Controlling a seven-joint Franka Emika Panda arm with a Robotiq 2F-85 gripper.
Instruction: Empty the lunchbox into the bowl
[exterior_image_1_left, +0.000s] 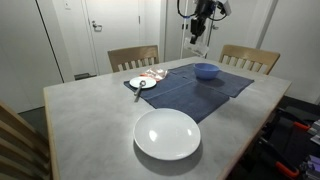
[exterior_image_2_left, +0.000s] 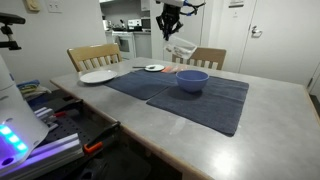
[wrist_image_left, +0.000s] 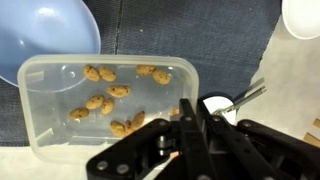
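- We see the pincer (exterior_image_2_left: 170, 32) clamped on one rim of the lunchbox (exterior_image_2_left: 182, 50), holding it in the air well clear of the worktop (exterior_image_1_left: 90, 110).
- Gripping by the rim leaves the open top free, so we judge the contents can slide out once the box is tipped.
- The lunchbox hangs above the bowl (exterior_image_2_left: 192, 80) and a little to one side. In the wrist view the bowl shows past the box's far corner, not straight beneath it.
- Brown bits (wrist_image_left: 105, 100) lie scattered on the box floor, and the part of the bowl we can see holds none, so the pour is not yet done.
- In an exterior view the box seems slanted, though we cannot tell how steeply.
- The bowl sits on a dark cloth (exterior_image_1_left: 200, 95). The dish (exterior_image_1_left: 167, 134) and the plate (exterior_image_1_left: 142, 83) stand well apart from it, out of the way of the pour.
- Next, we think, the box's low edge must come over the bowl before it is tipped further.
- The box looks about as wide as the bowl, so bits could spill past the rim onto the cloth.
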